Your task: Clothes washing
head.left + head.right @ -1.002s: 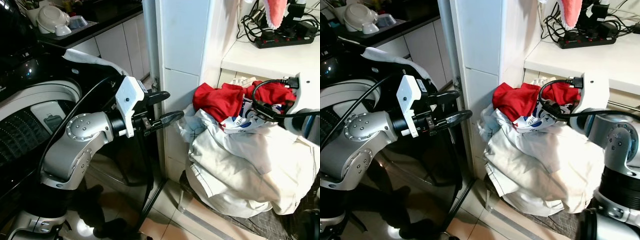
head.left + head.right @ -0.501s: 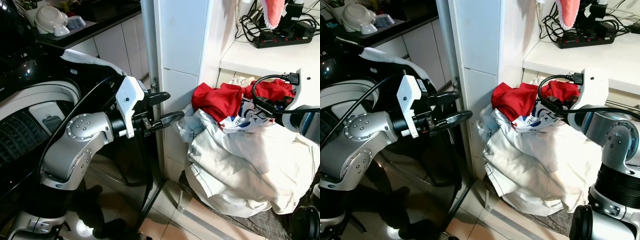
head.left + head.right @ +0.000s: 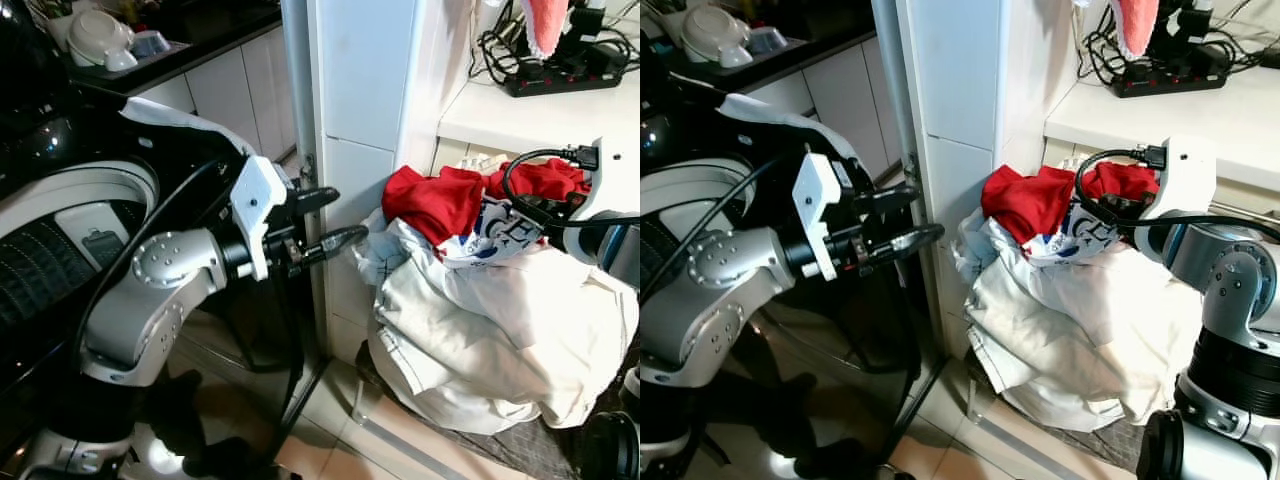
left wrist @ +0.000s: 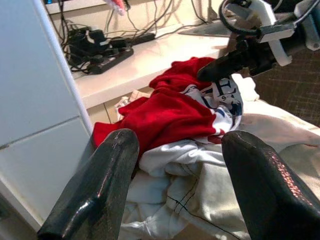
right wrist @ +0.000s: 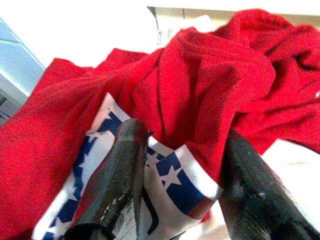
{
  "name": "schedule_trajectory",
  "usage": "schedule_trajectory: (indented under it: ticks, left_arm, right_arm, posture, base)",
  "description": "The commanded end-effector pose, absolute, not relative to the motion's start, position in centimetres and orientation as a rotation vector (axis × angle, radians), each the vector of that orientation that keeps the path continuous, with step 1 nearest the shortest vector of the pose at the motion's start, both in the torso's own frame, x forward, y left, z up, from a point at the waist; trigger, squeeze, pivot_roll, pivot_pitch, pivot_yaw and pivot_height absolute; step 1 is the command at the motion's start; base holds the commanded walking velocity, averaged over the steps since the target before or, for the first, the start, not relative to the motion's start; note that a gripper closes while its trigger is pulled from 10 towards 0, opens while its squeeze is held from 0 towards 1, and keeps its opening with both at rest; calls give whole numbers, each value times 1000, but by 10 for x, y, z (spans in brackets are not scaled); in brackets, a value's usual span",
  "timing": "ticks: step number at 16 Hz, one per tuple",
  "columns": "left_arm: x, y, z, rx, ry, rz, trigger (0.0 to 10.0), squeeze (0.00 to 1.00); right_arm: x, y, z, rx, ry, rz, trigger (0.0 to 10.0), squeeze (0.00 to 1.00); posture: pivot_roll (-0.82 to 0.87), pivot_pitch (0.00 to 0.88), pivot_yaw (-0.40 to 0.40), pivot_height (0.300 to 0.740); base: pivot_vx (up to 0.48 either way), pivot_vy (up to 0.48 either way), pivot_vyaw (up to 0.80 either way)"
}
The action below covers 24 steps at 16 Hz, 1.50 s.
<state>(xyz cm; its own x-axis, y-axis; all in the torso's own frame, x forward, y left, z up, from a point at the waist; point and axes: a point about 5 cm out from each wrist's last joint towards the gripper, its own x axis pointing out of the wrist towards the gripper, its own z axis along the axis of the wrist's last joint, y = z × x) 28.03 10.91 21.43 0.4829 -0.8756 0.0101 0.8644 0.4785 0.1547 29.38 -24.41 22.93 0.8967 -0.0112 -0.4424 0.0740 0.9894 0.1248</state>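
Grippers close in on the laundry pile [image 3: 480, 340] heaped above the floor beside the washer [image 3: 60, 230].
Nearest, the left gripper [image 3: 325, 215] hovers released beside the tiled pillar [image 3: 365, 100]; beyond, the right gripper [image 5: 175, 165], fingers spread and empty, presses into the red garment [image 5: 210, 70] and starred cloth [image 5: 170, 175] atop the pile. Tangled layers could drag others out, or the grip may slip.

Soft red cloth [image 3: 432, 200], glossy tiles [image 3: 365, 90]
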Motion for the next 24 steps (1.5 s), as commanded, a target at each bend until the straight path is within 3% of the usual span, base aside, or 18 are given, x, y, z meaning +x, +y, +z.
schedule_trajectory:
  ticks: [1, 10, 13, 14, 15, 16, 19, 23, 24]
  left_arm:
    - [278, 112, 218, 139, -102, -1033, 10000, 0]
    - [276, 114, 217, 126, -102, -1014, 10000, 0]
    - [284, 111, 222, 111, -117, -975, 10000, 0]
    - [292, 104, 228, 106, -150, -941, 10000, 0]
    - [299, 98, 233, 77, -177, -912, 10000, 451]
    - [307, 91, 242, 2, -211, -878, 10000, 1000]
    - [312, 73, 264, -146, -300, -891, 10000, 1000]
    - [316, 60, 271, -182, -322, -862, 10000, 1000]
    - [308, 54, 273, -234, -346, -939, 10000, 1000]
  right_arm:
    - [297, -239, 240, 146, 406, -13, 0, 0]
    - [298, -238, 247, 166, 387, 2, 0, 0]
    - [299, -221, 277, 228, 286, 136, 0, 0]
    - [298, -202, 302, 270, 226, 287, 0, 0]
    - [298, -188, 319, 296, 182, 385, 0, 0]
    - [298, -172, 337, 325, 137, 496, 0, 0]
    - [304, -145, 349, 359, 134, 642, 0, 0]
    - [305, -121, 349, 385, 175, 749, 0, 0]
    - [304, -112, 347, 413, 195, 806, 0, 0]
  posture:
    - [-67, 0, 21, 740]
    - [-71, 0, 31, 740]
    - [-75, 0, 38, 740]
    - [-77, 0, 42, 740]
    - [-85, 0, 50, 740]
    - [-85, 0, 50, 740]
    - [-93, 0, 51, 740]
    - [-83, 0, 38, 740]
    - [-83, 0, 38, 740]
  base:
    - [0, 0, 0]
    - [0, 0, 0]
    - [0, 0, 0]
    - [0, 0, 0]
    - [0, 0, 0]
    - [0, 0, 0]
    - [0, 0, 0]
    - [0, 0, 0]
    - [0, 0, 0]
